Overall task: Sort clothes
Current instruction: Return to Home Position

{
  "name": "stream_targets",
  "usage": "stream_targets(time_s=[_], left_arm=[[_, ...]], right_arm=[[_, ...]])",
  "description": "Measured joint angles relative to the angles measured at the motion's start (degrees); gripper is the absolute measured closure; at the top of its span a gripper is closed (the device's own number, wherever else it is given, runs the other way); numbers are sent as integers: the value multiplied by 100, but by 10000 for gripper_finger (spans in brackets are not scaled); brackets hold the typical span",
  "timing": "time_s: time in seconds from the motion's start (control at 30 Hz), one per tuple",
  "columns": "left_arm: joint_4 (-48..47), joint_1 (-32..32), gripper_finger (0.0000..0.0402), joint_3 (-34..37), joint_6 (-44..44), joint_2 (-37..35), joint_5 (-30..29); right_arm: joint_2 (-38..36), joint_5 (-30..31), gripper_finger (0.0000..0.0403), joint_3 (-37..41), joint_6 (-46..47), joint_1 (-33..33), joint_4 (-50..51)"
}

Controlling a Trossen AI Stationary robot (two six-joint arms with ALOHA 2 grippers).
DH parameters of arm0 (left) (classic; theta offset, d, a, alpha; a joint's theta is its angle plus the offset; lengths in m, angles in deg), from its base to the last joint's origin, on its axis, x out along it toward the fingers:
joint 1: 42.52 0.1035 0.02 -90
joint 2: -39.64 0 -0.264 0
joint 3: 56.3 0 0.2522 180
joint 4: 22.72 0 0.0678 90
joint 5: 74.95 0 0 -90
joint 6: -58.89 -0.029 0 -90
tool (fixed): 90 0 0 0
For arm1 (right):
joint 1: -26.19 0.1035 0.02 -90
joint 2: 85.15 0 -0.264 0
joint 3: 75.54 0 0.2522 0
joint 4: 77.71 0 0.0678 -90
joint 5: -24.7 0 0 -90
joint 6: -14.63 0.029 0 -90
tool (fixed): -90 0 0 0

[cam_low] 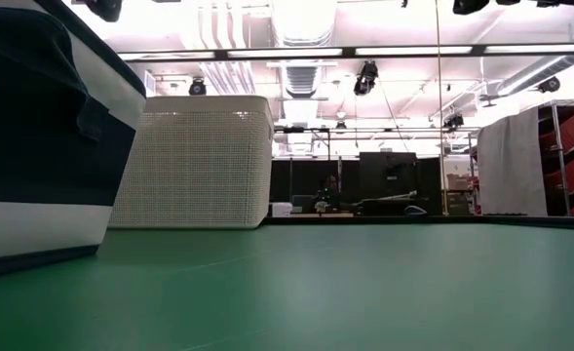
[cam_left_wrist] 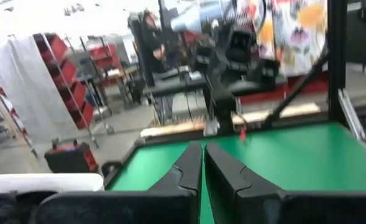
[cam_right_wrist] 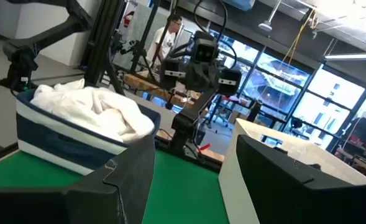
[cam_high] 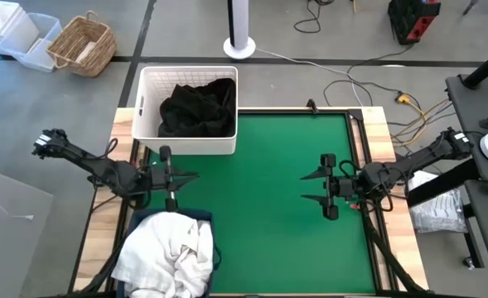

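Black clothes (cam_high: 198, 108) lie heaped inside the white lattice basket (cam_high: 186, 73) at the table's far left. White clothes (cam_high: 169, 248) fill the navy bin (cam_high: 204, 217) at the near left and bulge over its rim; the right wrist view shows the same white clothes (cam_right_wrist: 96, 106). My left gripper (cam_high: 192, 175) hovers between basket and bin, pointing toward the table's right. It is shut with nothing in it, as the left wrist view confirms (cam_left_wrist: 202, 158). My right gripper (cam_high: 314, 186) stands open at the right side of the mat, pointing left, with nothing between its fingers (cam_right_wrist: 192, 149).
The green mat (cam_high: 268, 240) lies bare between the two grippers. In the low view the navy bin (cam_low: 33, 146) and the basket (cam_low: 194, 161) stand at the left. Wooden table borders and cables run along the right edge (cam_high: 380, 132).
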Motion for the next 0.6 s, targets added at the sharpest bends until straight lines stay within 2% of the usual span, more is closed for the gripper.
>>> stream_targets(time_s=[0.1, 0.27, 0.5, 0.6], left_arm=[[377, 0, 401, 211, -194, -175, -6], [490, 0, 401, 268, -284, -419, -149], [-261, 0, 401, 280, -427, -1017, -194], [-470, 2, 401, 377, -403, -1380, 61]], right_arm=[[-15, -104, 184, 1, -90, 0, -100], [-317, -149, 184, 2, -298, 0, -311], [-1257, -147, 184, 338, -241, 0, -164], [-1813, -108, 184, 458, -76, 0, 250]])
